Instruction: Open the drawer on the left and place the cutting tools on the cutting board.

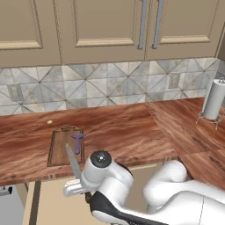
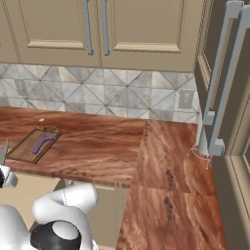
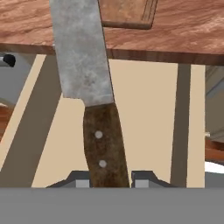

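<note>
The knife [image 3: 85, 83] is pinched by its dark handle in my jaws, blade up, over the open drawer [image 3: 140, 122] just short of the surface's [image 1: 132, 127] front edge. The purple peeler [image 1: 77, 141] already lies on the cutting board [image 1: 59, 151], on the surface beyond the blade tip.

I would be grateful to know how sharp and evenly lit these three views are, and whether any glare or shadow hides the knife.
Left base view: soft, even light, no glare; the knife blade reads clearly before the cutting board. Right base view: equally flat, the peeler slightly soft. Hand view: close, the knife handle sharp and clear between the hand fingers, without shadow over it.
</note>
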